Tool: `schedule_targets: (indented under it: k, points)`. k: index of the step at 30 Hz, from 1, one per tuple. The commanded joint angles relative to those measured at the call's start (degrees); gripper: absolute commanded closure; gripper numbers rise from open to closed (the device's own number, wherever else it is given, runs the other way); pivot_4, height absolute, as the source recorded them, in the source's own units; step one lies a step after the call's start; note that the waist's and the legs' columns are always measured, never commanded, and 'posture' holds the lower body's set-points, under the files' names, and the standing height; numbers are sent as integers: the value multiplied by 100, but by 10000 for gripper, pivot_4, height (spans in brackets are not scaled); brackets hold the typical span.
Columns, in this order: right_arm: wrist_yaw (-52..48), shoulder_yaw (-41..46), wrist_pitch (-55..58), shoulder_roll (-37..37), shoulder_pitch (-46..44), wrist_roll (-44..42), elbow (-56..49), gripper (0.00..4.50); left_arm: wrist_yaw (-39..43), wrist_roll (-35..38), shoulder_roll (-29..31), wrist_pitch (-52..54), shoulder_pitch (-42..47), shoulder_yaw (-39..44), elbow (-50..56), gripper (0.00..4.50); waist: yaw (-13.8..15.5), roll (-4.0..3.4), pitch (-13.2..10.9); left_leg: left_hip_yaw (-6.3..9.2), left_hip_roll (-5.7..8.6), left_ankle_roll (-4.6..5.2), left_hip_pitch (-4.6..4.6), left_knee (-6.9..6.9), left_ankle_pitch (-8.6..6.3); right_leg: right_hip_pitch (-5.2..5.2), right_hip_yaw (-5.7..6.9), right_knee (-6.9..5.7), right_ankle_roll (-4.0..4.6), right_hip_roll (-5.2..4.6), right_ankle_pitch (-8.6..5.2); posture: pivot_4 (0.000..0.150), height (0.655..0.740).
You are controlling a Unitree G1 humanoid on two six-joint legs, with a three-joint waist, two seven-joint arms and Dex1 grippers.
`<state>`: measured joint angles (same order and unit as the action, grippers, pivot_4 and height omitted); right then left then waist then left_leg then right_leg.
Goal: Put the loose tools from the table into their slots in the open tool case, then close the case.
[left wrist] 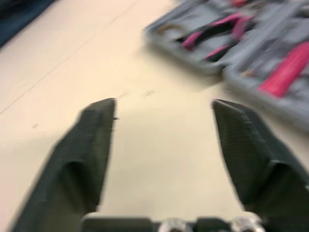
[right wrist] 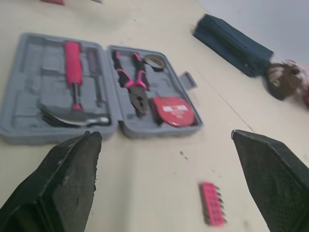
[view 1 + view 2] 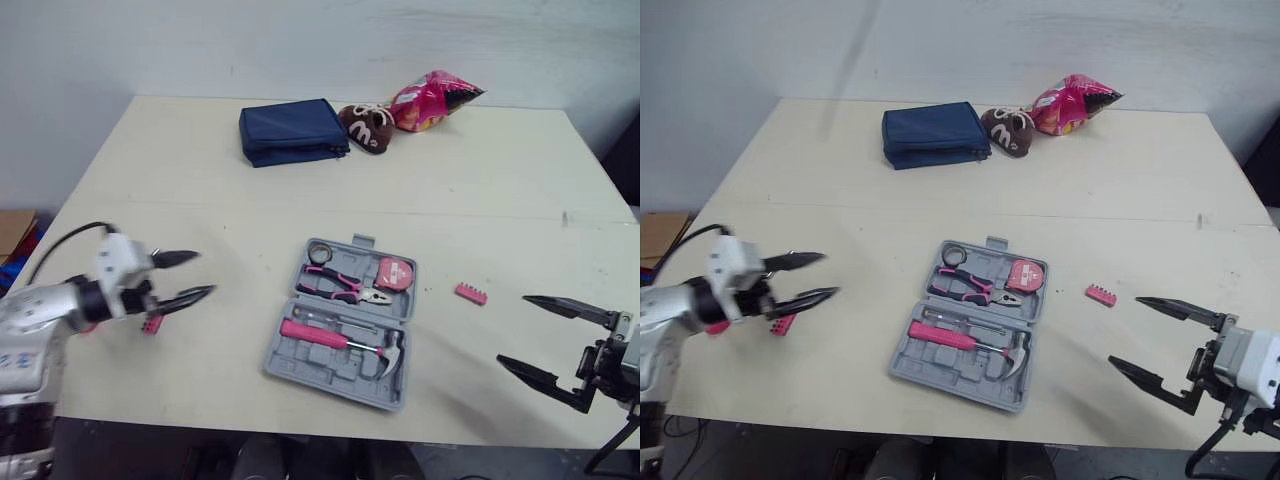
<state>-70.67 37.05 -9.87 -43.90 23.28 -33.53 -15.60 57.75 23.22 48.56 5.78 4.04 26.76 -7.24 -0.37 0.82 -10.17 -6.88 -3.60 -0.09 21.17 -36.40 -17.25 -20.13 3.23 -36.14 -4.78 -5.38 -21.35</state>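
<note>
The open grey plastic tool case (image 3: 330, 368) lies flat near the middle of the cream table (image 3: 200, 160), with a pink-handled hammer (image 3: 330, 338), pink-handled pliers (image 3: 340, 285) and a round pink tape measure (image 3: 393, 273) seated in their slots. Three loose items are on the table. A small pink toothed bit holder (image 3: 470, 294) lies just right of the case, between it and the right gripper (image 3: 515, 330). Two pink pieces (image 3: 151, 323), partly hidden, lie on the left side, close under the left gripper (image 3: 200, 275). Both grippers have their fingers spread apart with nothing between them, and both stand clear of the case. The step in hand appears to be collecting the loose pieces, and closing the case is not yet due. The next move likely calls for the right gripper to go forward and down so its fingers straddle the bit holder, or for the left gripper to pull back over one of the pink pieces.
</note>
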Motion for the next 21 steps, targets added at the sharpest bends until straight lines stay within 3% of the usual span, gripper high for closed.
schedule_targets:
  k: [1, 6, 11, 16, 21]
  points:
    - [-102, 379, -211, -62, 42, 44, 386, 0, -123, -111, 312, -439, -451, 914, -713, 137, -21, 10, -2, -4, 0, -2, 1, 9, 1, -8, -2, 2, 2, 0, -1, 1500, 7400]
    - [-392, 842, -626, -163, 224, 191, 1293, 0, 230, 5, 851, -488, -1133, 1756, -1937, 137, -30, 25, -10, -20, 2, -5, 12, 27, 1, -30, -5, 7, 3, -1, -3, 1500, 7400]
    - [-418, 1301, -1055, -165, 474, 352, 2121, 0, -85, -117, 1400, -908, -1615, 2531, -3526, 137, -41, 41, -18, -21, 1, -9, 9, 29, -1, -34, -5, 4, 6, -4, -4, 1500, 7400]
    - [-357, 1356, -1203, -207, 542, 374, 2333, 0, -256, -117, 1442, -1311, -2054, 2737, -4235, 137, -128, 35, -21, -22, 2, -44, 1, 42, -21, -36, -10, 5, 10, -14, -5, 1500, 7400]
    - [-189, 1148, -1078, -198, 439, 359, 2020, 0, -243, 53, 1303, -1408, -2144, 2734, -4160, 137, -162, 41, -18, -21, -2, -55, 0, 43, -20, -43, -9, -7, 20, -14, -8, 1500, 7400]
